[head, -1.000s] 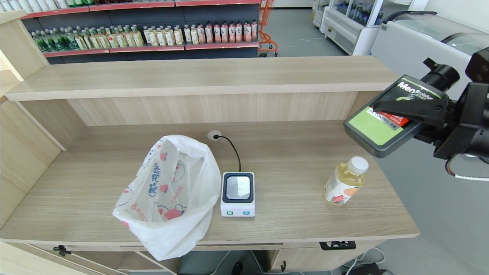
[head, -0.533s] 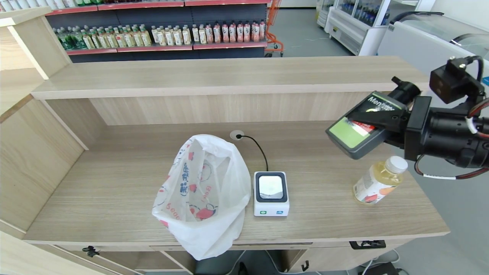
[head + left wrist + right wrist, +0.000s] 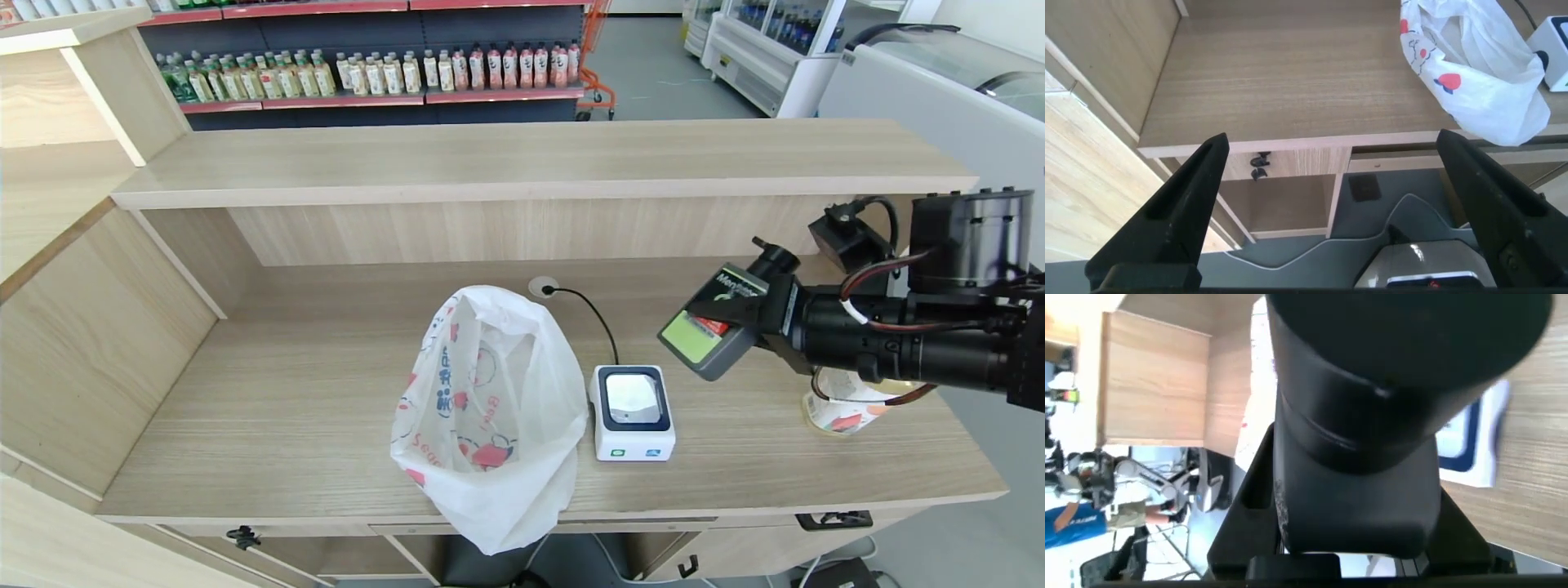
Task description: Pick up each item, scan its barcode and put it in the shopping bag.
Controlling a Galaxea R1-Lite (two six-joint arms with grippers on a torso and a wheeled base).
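Starting at your L: the L gripper [image 3: 1333,147] hangs off the front edge of the counter [image 3: 269,392]. Its fingers [image 3: 1180,216] are spread wide w/ nothing btw them. Past them in that wrist view you get the bare counter top. A small black latch [image 3: 1260,164] sits on the front panel under the edge.

Mid-counter is the shopping bag [image 3: 490,408], white plastic w/ red and blue print. It stands w/ its mouth open upward, and its lower part droops over the counter's front edge. Just beside it on the R sits the scanner [image 3: 634,403], a white box w/ a dark-framed window facing up and two small lights on its front face. Bag and scanner are touching or nearly so; you can't tell which. A black cable [image 3: 592,318] runs from the scanner's back to a round grommet [image 3: 544,287] near the counter's rear wall.

Further R, the R gripper [image 3: 722,314] is pinched on the dark bottle [image 3: 694,339]. This is a flat grey-black container w/ a green label and a black cap [image 3: 771,260]. It's held in the air and tilted, base end lowest. It sits above and to the R of the scanner window, clear of it. The green label faces up toward the head cam. No barcode can be made out.

Far R, the drink bottle [image 3: 841,408] stands on the counter near its R end. It's mostly hidden behind the R arm, so only its lower part w/ a pale, red-printed label shows.

Behind it all are the raised ledge [image 3: 531,159], a store shelf [image 3: 367,73] w/ rows of bottles, and freezer cabinets [image 3: 922,90] at far R.
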